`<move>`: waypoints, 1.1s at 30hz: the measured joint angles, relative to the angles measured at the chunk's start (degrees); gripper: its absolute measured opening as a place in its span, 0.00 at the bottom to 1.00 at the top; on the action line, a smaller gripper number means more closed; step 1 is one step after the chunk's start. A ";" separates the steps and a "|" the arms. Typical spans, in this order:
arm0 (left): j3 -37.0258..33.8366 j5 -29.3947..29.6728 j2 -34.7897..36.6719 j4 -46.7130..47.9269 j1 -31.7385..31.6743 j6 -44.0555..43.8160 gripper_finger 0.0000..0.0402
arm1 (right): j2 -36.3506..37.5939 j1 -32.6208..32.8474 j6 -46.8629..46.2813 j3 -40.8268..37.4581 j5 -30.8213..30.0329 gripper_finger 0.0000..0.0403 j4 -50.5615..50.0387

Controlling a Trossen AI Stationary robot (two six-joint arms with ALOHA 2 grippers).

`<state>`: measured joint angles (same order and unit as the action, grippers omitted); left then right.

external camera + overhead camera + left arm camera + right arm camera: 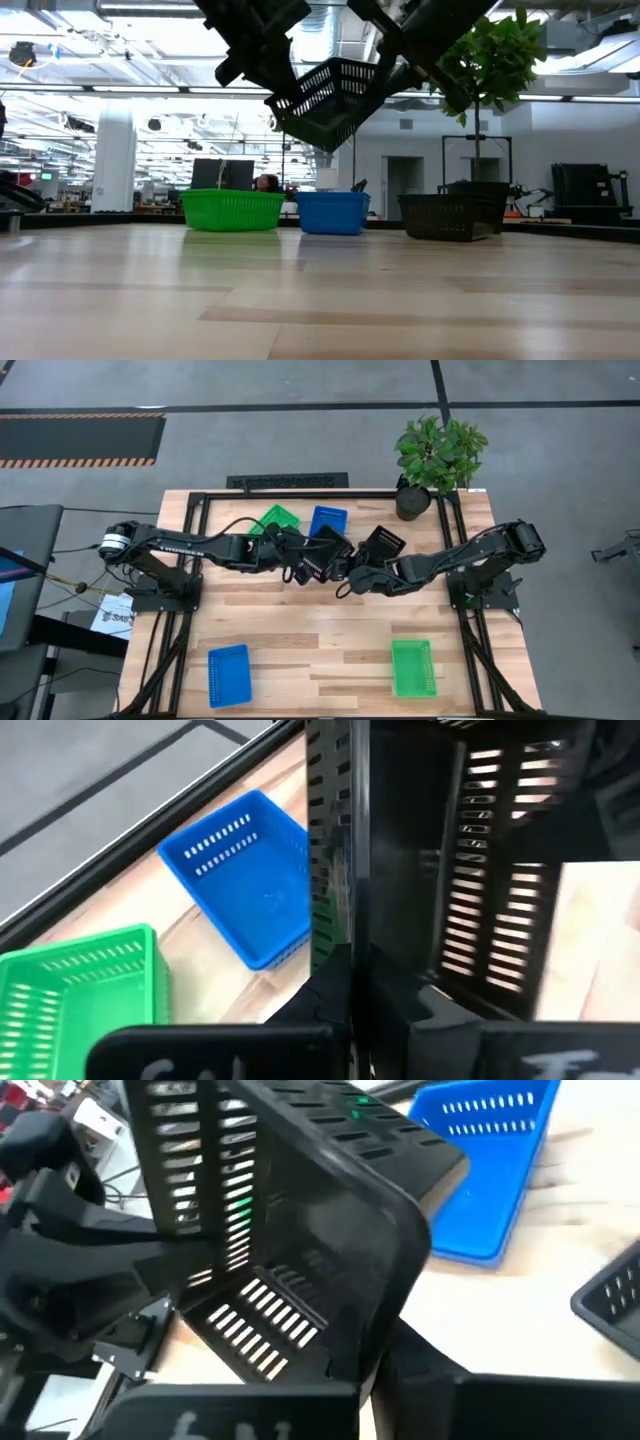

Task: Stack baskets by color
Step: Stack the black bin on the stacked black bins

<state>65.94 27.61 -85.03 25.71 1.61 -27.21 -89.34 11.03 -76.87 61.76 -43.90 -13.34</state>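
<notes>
Above the table, black basket [335, 100] tilted, both pincers gripping it

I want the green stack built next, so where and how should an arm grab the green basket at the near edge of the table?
Grip a long side wall of the green basket, coming straight down from above. It lies flat, open side up and nothing crowds it, so one finger can go inside the thin rim and one outside.
</notes>
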 joint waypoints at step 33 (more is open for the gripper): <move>0.01 -15.16 20.33 0.97 -0.11 -3.92 0.73 | 26.69 -7.85 -29.74 -13.41 9.79 0.01 -36.50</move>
<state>65.95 12.46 -64.71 26.68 1.50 -31.13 -62.65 3.18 -106.61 48.35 -34.11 -49.84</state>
